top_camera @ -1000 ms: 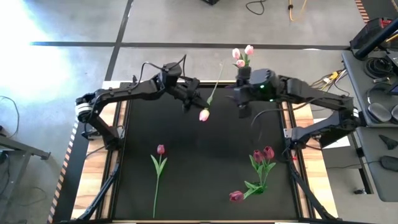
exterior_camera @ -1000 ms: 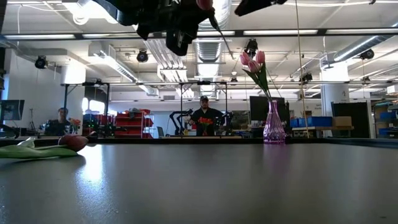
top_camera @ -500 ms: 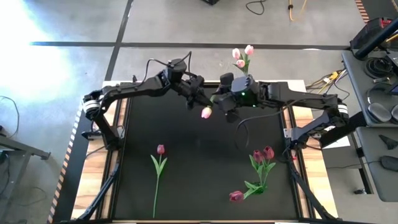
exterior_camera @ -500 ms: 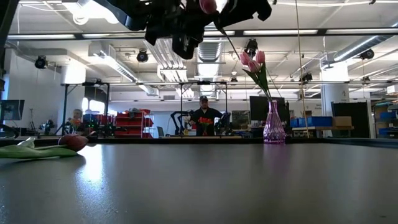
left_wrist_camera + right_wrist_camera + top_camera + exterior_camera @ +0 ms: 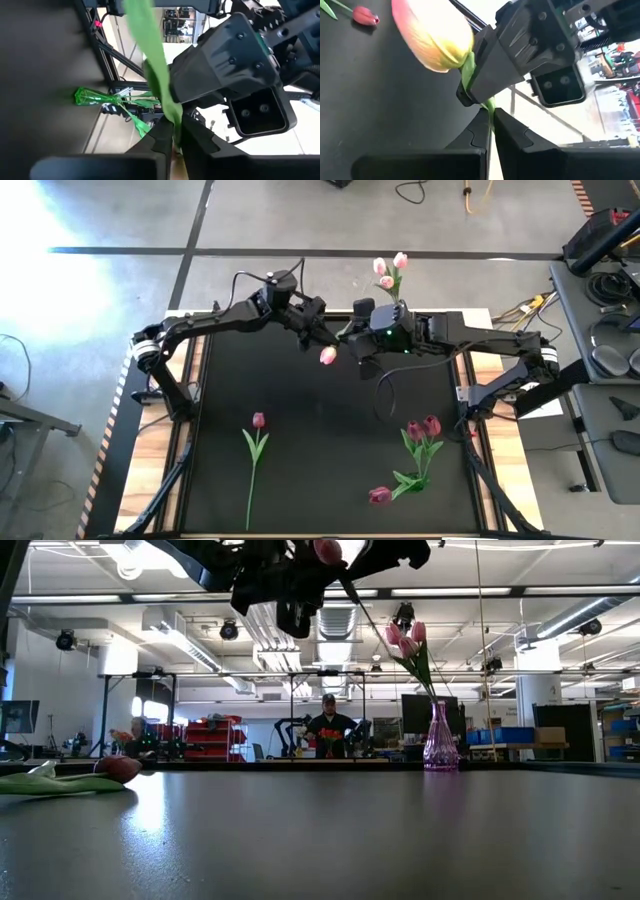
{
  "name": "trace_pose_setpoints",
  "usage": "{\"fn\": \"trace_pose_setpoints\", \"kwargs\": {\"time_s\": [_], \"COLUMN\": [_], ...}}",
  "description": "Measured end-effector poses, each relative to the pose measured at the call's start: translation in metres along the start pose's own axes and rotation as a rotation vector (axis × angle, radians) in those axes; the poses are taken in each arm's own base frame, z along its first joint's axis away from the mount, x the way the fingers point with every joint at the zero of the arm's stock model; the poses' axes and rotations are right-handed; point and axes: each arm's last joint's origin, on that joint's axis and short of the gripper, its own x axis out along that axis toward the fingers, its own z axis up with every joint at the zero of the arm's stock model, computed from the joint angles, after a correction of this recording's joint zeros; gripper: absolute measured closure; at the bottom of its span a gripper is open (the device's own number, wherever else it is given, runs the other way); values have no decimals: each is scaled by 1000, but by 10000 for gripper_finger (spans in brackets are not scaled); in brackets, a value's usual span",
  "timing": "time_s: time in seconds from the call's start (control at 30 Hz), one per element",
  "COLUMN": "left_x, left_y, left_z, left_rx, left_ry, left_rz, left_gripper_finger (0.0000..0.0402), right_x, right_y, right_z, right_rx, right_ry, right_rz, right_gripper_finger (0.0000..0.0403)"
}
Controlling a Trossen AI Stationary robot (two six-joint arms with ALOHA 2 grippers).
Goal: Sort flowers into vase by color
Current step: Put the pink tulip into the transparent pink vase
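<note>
Mid-air handoff over the table's far side: left gripper (image 5: 318, 336) and right gripper (image 5: 350, 343) were both clenched on the pale pink artificial tulip (image 5: 328, 356). Left should've released first, slowly.

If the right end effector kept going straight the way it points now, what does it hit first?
Probably the left end effector. The right end effector points toward it, both shut on the same pale pink tulip stem, with hardly any gap. The right wrist view shows the left one's body directly ahead, though exact depth is unclear.
</note>
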Motion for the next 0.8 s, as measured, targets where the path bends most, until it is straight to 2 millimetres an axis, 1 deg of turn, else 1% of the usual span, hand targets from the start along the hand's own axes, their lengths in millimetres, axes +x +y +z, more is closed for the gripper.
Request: {"fn": "trace_pose_setpoints", "kwargs": {"time_s": [0.13, 0.3, 0.43, 0.5, 0.63, 0.73, 0.8], "left_x": [0, -5, -13, -16, -21, -30, -36], "left_y": [-1, -6, -20, -29, -47, -60, -64], "left_z": [0, 1, 4, 3, -1, -5, -8], "left_rx": [52, 180, 364, 436, 612, 767, 840], "left_ry": [-7, -63, -131, -160, -218, -338, -392], "left_rz": [-3, 1, 5, 4, 20, 87, 146], "left_gripper_finger": [349, 276, 217, 195, 170, 167, 166], "right_x": [2, 5, 5, 2, -9, -20, -29], "right_y": [1, -2, -10, -14, -20, -20, -22], "right_z": [0, -2, -6, -8, -7, -7, -4], "right_rx": [42, 59, 121, 152, 218, 258, 297], "right_ry": [1, 3, -8, -26, -61, -97, -146], "right_rz": [5, -8, -21, -21, -42, -6, -17], "right_gripper_finger": [390, 390, 390, 390, 390, 390, 390]}}
